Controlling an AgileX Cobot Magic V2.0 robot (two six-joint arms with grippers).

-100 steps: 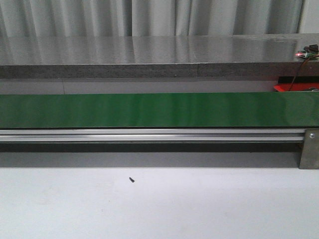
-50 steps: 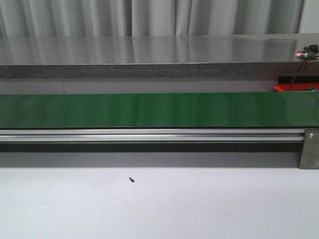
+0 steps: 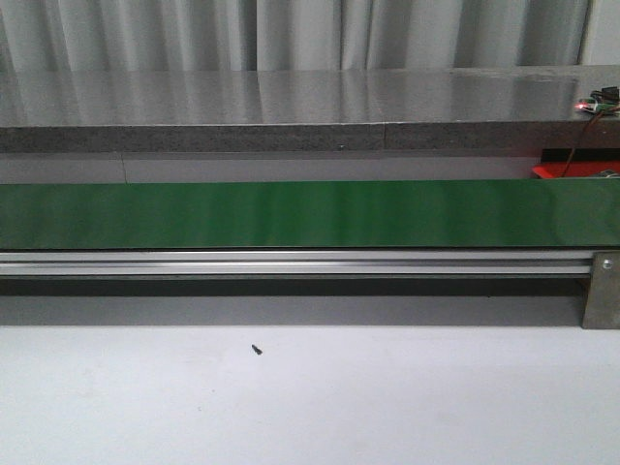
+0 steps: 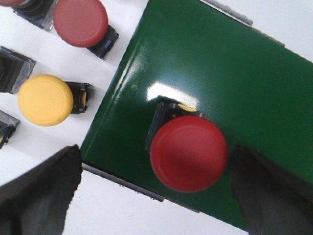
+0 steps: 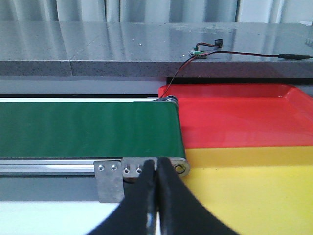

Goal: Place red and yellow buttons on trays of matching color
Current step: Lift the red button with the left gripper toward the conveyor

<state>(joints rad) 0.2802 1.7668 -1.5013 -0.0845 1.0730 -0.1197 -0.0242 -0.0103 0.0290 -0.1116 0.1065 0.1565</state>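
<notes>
Left hand (image 4: 154,188) spread wide, red button (image 4: 188,152) on green belt (image 4: 234,88) between fingers, untouched; right hand (image 5: 157,196) clenched, empty.

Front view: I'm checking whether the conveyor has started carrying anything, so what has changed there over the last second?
Nothing visibly changed. The green belt is as bare as before, the small dark speck on the white table lies in the same place, and neither arm has come into this view.
</notes>
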